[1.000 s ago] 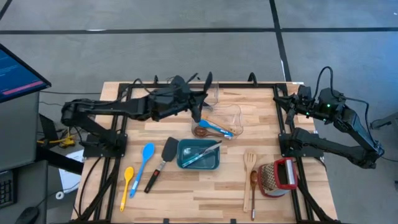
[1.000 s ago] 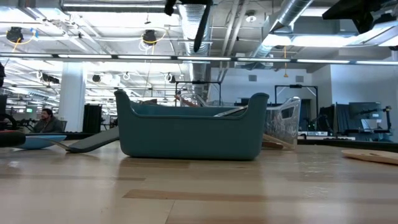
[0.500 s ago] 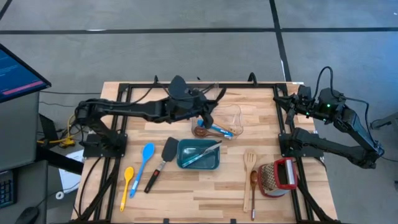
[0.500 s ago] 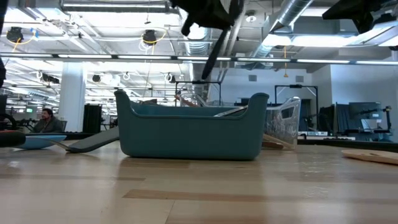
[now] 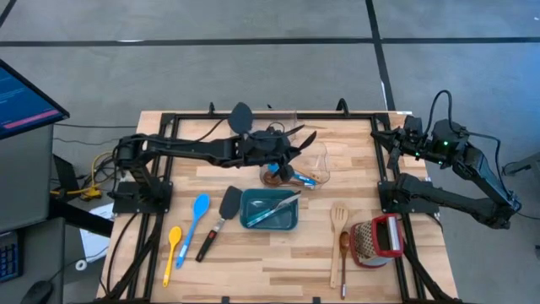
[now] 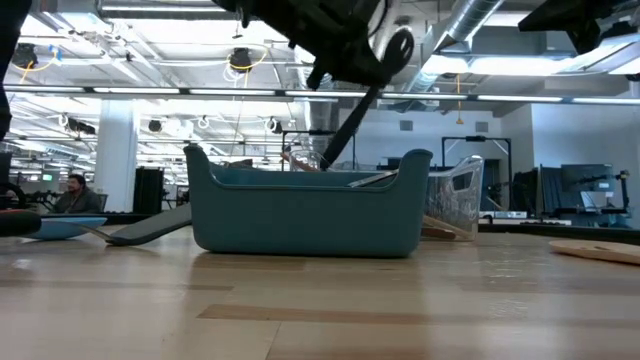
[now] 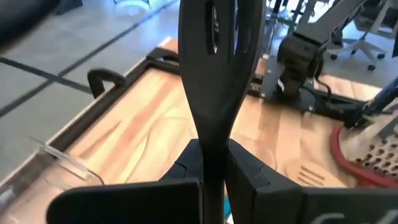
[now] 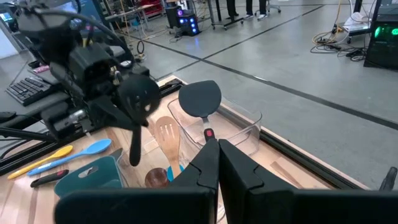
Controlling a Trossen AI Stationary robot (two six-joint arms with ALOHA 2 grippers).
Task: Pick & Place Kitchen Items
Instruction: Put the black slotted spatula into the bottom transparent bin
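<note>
Left hand (image 5: 283, 145) is clamped tight on the slim handle of a black slotted spatula (image 7: 219, 46), held above the far middle of the surface (image 5: 354, 262). In the left wrist view its flat blade, cut with long slots, rises straight out between the two dark fingers (image 7: 249, 168). In the low view the handle slants down toward the clear bin (image 5: 308, 152) behind the teal tub (image 6: 305, 212).

Just beside the hand, at the clear bin's near edge: a brown wooden spoon (image 5: 272, 178) and a blue spoon (image 5: 291, 173), lying crossed. The teal tub sits near of them, mid-surface, with a slim utensil lying slantwise inside; which kind, I cannot tell.

Left of the tub, in a row: black spatula (image 5: 221, 218), blue spoon (image 5: 195, 215), yellow spoon (image 5: 171, 249), handles pointing near-left.

Right of the tub: pale slotted wooden spatula (image 5: 338, 232) and a brown wooden spoon (image 5: 344, 257), side by side, handles pointing near. Just beside them, a red-rimmed grater (image 5: 377, 240).

Right hand (image 8: 213, 163), fingers pressed together and empty, is parked at the far right corner of the surface.
</note>
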